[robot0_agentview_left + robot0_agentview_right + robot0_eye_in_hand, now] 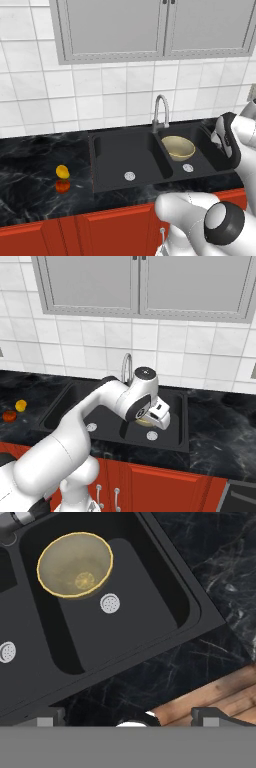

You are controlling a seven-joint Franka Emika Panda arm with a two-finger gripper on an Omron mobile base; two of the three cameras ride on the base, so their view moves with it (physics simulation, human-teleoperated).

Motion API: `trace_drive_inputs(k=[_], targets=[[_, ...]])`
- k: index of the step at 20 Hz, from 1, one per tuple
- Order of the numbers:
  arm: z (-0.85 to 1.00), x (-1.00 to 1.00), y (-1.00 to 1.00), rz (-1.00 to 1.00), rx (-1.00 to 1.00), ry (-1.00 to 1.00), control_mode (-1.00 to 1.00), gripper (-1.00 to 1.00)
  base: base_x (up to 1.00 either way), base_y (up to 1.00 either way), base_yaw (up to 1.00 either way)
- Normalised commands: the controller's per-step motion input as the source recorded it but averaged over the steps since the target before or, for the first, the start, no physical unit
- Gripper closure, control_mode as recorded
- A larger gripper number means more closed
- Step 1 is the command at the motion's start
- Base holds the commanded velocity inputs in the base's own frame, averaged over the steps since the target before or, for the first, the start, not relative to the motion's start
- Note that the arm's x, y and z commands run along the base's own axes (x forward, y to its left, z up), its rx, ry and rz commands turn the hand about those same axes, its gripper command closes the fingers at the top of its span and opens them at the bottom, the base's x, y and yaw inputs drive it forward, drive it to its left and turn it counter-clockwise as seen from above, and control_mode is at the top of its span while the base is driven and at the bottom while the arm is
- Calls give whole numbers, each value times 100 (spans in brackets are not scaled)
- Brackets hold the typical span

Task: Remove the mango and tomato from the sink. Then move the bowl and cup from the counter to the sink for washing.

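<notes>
**Now 3 of 4 items placed, cup to find**

Nearest, the tool (130,716) hangs above the front rim of the sink (100,187) with its 2 fingertips spread wide and nothing between them. On the surface (30,165) to the left, the tomato (62,186) sits just in front of the mango (62,171), the 2 nearly touching, both out of the basins. Farther back, the bowl (75,564) rests tilted in the far corner of the right basin, beside the faucet (160,112). I cannot spot the cup in these views. By its description it should be light, rigid and likely slick; I would pinch it across the rim or the narrow lower wall, squeezing gently so it doesn't squirt out.
</notes>
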Motion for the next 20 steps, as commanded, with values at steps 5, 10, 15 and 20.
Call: trace_drive_inputs(k=[5, 10, 15, 20], targets=[[0, 0, 0, 0, 0, 0, -100, -100, 0, 0, 0], [0, 0, 0, 0, 0, 0, 100, -100, 0, 0, 0], [0, 0, 0, 0, 0, 0, 100, -100, 0, 0, 0], [0, 0, 0, 0, 0, 0, 100, -100, 0, 0, 0]])
